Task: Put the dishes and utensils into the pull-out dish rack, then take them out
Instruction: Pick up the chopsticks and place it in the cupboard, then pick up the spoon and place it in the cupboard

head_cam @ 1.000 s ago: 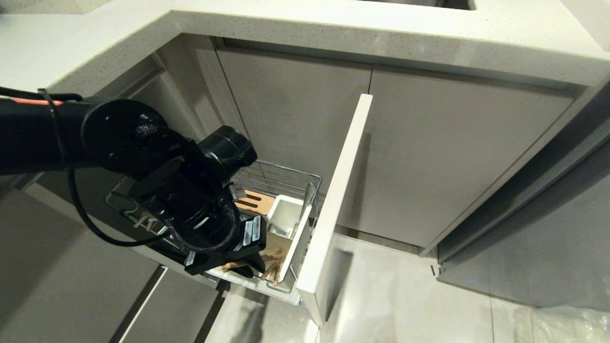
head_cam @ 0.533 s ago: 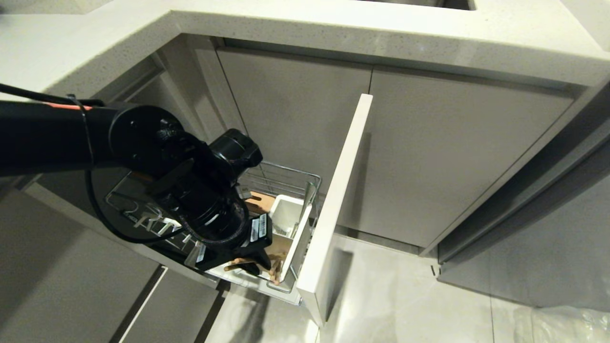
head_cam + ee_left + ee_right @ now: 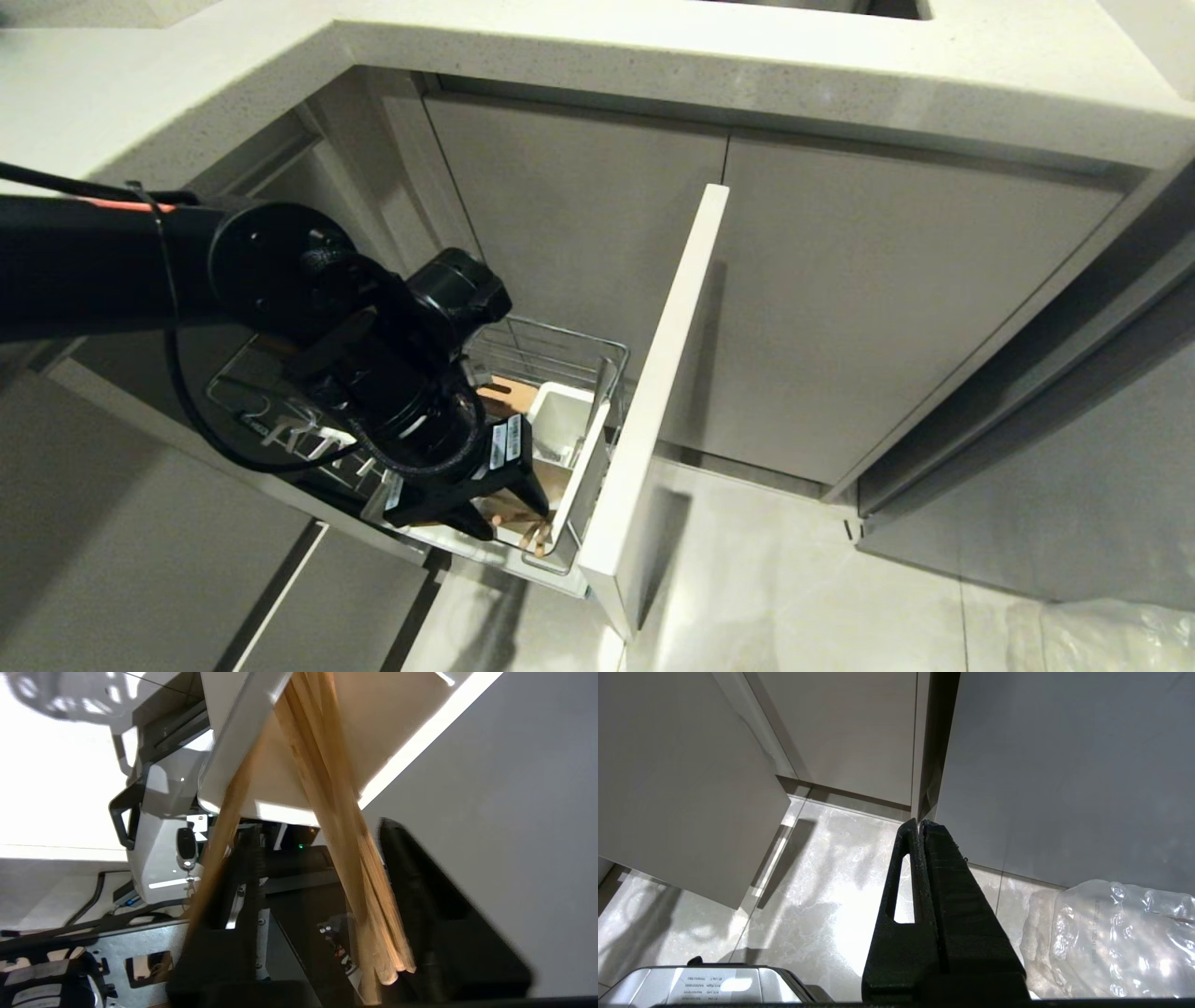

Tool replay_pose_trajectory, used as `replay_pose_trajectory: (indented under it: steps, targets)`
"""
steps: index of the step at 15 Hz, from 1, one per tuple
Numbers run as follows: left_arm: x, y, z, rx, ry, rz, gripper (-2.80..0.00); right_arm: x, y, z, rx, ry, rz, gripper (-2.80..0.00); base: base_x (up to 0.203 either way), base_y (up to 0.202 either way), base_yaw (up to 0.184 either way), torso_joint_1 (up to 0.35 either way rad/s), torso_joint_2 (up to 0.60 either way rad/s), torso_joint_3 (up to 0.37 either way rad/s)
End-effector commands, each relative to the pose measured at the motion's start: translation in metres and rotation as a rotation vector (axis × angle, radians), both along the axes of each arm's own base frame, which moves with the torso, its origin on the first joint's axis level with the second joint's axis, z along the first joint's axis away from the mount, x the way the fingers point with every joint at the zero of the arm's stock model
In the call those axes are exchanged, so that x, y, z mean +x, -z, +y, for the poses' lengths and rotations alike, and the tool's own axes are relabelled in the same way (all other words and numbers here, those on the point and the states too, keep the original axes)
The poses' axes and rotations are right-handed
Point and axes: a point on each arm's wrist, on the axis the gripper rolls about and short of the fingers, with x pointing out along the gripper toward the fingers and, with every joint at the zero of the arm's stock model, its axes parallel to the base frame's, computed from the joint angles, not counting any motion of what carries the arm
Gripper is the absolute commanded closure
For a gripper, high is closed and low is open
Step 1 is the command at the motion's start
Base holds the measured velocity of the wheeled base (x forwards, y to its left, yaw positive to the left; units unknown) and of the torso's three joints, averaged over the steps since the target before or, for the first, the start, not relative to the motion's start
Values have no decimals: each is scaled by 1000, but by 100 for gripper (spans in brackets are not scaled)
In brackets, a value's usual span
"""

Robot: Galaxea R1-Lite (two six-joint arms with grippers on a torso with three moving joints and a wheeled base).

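Observation:
The pull-out dish rack [image 3: 569,359] stands drawn out below the counter, with its pale front panel [image 3: 653,401] edge-on. My left gripper [image 3: 509,509] hangs over the near end of the white utensil caddy [image 3: 560,420], jaws open. The wooden chopsticks [image 3: 534,539] stand slanted in the caddy. In the left wrist view the chopsticks [image 3: 336,812] pass loosely between the fingers [image 3: 420,905] of the left gripper [image 3: 317,858] and lean on the caddy [image 3: 243,742]. The dishes and the other utensils are out of view. My right gripper [image 3: 920,823] is shut and empty, parked above the floor.
Grey cabinet doors [image 3: 840,299] close off the space behind and right of the rack, under a speckled countertop [image 3: 653,65]. The tiled floor [image 3: 766,579] lies in front. Bubble wrap [image 3: 1111,933] lies on the floor near my right gripper.
My left gripper's jaws have opened and let go of the chopsticks, which now rest lower in the caddy. The left arm shifted slightly towards the front panel.

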Motion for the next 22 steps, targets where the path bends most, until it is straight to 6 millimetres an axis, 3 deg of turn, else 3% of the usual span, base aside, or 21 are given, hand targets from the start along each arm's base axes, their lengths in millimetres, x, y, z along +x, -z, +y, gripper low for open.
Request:
replay_pose_trajectory:
  steps: [1,6,15,16,22]
  targets:
    - [-5,-8,3,-10,-6,-15,-280,0,0,0,0,0,1,0,0,0,0,0,0,0]
    - [-26,-33,14,-47,-7,-77,-280,0,0,0,0,0,1,0,0,0,0,0,0,0]
    - [-83,-91,47,-165,-6,-279,-280,0,0,0,0,0,1,0,0,0,0,0,0,0]
    - [-92,-98,52,-177,-4,-310,0,0,0,0,0,0,1,0,0,0,0,0,0,0]
    - [-140,-147,80,-205,-70,-597,0,0,0,0,0,0,1,0,0,0,0,0,0,0]
